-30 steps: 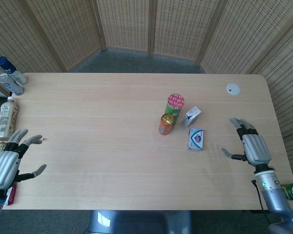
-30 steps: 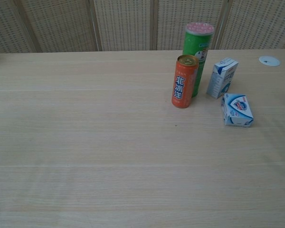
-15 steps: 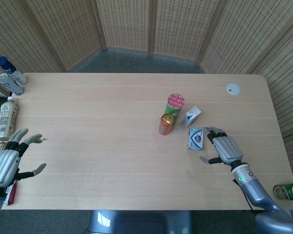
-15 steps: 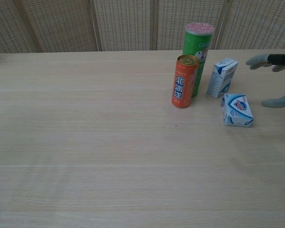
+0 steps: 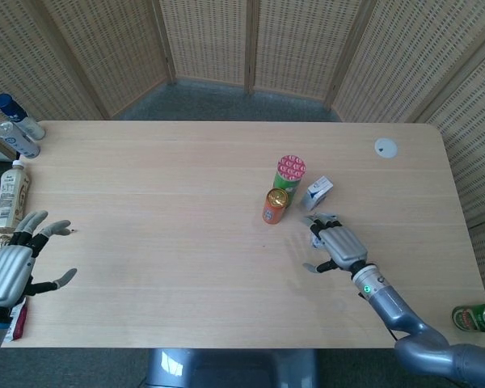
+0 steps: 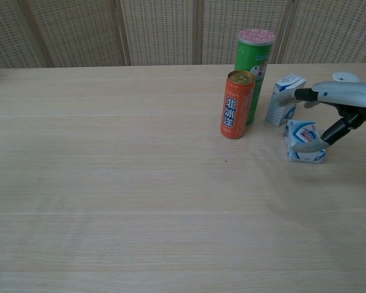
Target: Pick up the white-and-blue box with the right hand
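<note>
Over the box now, my right hand (image 6: 329, 113) is spread wide and holding nothing, thumb low at the near edge. Under it, the white-and-blue box (image 6: 305, 141) lies flat on the table (image 6: 110, 183), just right of the orange can (image 6: 236, 104). Small carton, blue crest: probably light, stiff-walled, slick. I'd pinch its two short ends.
</note>
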`<state>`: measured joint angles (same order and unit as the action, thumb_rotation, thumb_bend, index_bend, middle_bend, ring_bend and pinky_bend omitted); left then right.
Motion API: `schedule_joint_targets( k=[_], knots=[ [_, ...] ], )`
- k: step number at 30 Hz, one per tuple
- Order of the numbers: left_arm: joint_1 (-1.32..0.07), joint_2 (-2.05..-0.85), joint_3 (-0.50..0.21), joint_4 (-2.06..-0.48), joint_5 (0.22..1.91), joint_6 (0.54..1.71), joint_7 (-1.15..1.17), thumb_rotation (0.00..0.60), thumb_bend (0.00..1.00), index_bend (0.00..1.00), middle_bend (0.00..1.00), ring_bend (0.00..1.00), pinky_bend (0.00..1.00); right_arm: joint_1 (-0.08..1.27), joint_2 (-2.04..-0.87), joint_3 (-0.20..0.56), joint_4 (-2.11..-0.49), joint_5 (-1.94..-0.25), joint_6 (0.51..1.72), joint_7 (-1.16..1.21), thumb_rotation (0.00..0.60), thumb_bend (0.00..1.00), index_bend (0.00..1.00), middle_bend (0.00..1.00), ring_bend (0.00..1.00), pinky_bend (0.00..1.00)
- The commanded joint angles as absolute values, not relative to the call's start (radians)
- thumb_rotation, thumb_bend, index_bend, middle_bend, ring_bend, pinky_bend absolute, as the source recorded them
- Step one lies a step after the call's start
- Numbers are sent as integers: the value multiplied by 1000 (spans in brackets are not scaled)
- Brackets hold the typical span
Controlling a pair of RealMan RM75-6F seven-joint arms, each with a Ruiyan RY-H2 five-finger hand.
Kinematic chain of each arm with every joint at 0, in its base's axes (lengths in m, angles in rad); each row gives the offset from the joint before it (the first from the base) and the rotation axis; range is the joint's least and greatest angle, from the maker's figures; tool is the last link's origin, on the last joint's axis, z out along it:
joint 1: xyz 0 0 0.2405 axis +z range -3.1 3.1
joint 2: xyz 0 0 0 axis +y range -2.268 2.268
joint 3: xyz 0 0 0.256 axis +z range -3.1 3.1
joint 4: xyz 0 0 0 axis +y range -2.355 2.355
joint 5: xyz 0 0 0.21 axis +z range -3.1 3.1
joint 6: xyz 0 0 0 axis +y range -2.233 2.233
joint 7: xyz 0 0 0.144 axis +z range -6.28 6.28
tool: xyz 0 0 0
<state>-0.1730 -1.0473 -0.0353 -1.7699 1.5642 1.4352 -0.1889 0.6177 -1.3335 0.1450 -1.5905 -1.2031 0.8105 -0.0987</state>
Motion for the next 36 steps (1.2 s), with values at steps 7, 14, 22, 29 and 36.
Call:
schedule_joint_targets(
  k=[7, 14, 22, 29, 36],
  knots=[
    [-174, -1045, -36, -1766, 1561, 1435, -194, 568, 273, 186, 330, 81, 0, 657, -1391, 140, -1532, -1172, 772, -106, 435, 257, 0, 220, 0, 0],
    [-177, -1046, -38, -1761, 1556, 1430, -198, 570, 273, 186, 330, 81, 0, 693, -1428, 139, -1488, -1143, 739, -122, 437, 261, 0, 268, 0, 0],
    [-179, -1046, -40, -1758, 1548, 1426, -199, 566, 271, 185, 330, 80, 0, 724, -1467, 140, -1422, -1127, 716, -121, 437, 262, 0, 274, 0, 0],
    [-176, -1045, -39, -1759, 1546, 1428, -198, 567, 271, 186, 330, 81, 0, 742, -1489, 136, -1352, -1139, 697, -100, 439, 262, 0, 274, 0, 0],
    [-173, -1041, -37, -1769, 1551, 1434, -192, 569, 271, 186, 331, 84, 0, 744, -1499, 131, -1279, -1170, 691, -52, 435, 263, 0, 298, 0, 0]
  ],
)
